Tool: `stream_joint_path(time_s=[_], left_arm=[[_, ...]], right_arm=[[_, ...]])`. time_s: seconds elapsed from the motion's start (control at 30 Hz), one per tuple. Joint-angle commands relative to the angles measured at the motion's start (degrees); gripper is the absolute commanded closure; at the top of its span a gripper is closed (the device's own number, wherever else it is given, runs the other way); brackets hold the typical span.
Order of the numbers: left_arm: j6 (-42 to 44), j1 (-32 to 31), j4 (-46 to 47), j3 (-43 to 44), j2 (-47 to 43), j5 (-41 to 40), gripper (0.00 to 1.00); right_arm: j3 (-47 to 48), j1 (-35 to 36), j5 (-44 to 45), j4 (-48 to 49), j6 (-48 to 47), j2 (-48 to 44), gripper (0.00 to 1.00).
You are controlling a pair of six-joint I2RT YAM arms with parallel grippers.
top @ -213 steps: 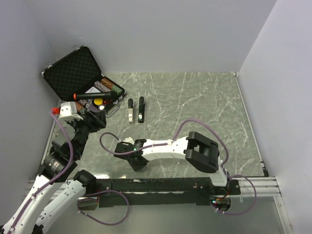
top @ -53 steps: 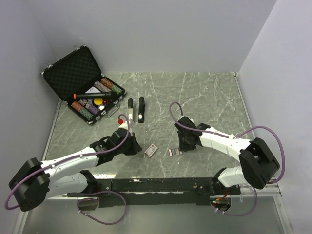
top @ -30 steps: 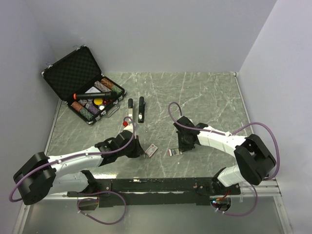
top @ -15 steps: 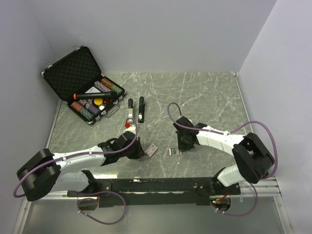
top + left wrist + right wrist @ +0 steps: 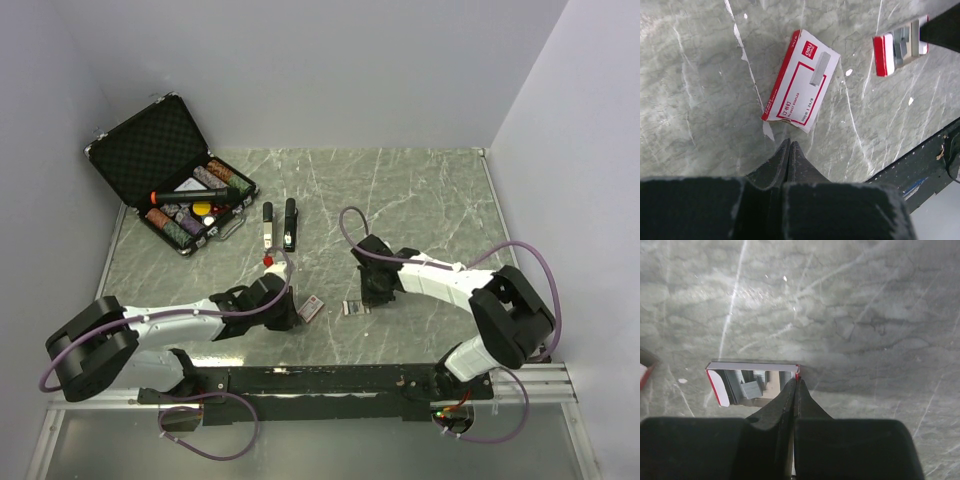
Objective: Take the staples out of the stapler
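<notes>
The black stapler [image 5: 290, 225] lies at the back of the table, with a slimmer black-and-silver piece [image 5: 267, 228] beside it; both are far from the grippers. A red-and-white staple box sleeve [image 5: 801, 90] [image 5: 312, 308] lies flat just ahead of my left gripper [image 5: 789, 143] [image 5: 294, 317], which is shut and empty. The box's open tray [image 5: 752, 382] [image 5: 353, 307] holds grey staple strips [image 5: 750, 388]. My right gripper [image 5: 797, 381] [image 5: 366, 299] is shut on the tray's right end wall, one finger inside and one outside.
An open black case [image 5: 170, 175] with poker chips and a marker stands at the back left. The dark rail [image 5: 330, 380] carrying the arm bases runs along the near edge. Grey walls enclose the marble tabletop [image 5: 420, 200].
The right gripper has closed onto the tray's end wall. The left arm has slid a little toward the sleeve, now shut.
</notes>
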Motion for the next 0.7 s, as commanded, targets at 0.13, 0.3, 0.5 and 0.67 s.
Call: stream_joint_path(time_s=[0.13, 0.3, 0.5, 0.67], left_arm=[[-2.14, -1.24, 2.32, -0.57, 0.38, 0.16, 0.99], [-2.49, -1.42, 1.70, -1.01, 0.02, -0.28, 0.99], [-3.02, -1.60, 1.09, -0.57, 2.48, -0.63, 0.99], [-3.46, -1.95, 0.21, -0.05, 3.62, -1.60, 0.99]], right_arm=[[5.80, -0.34, 1.52, 1.45, 0.34, 3.97, 1.00], [8.17, -0.42, 0.91, 2.07, 0.69, 6.25, 1.00], [11.25, -0.34, 0.38, 2.33, 0.78, 8.27, 1.00], [12.74, -0.16, -0.58, 2.95, 0.78, 9.77, 1.00]])
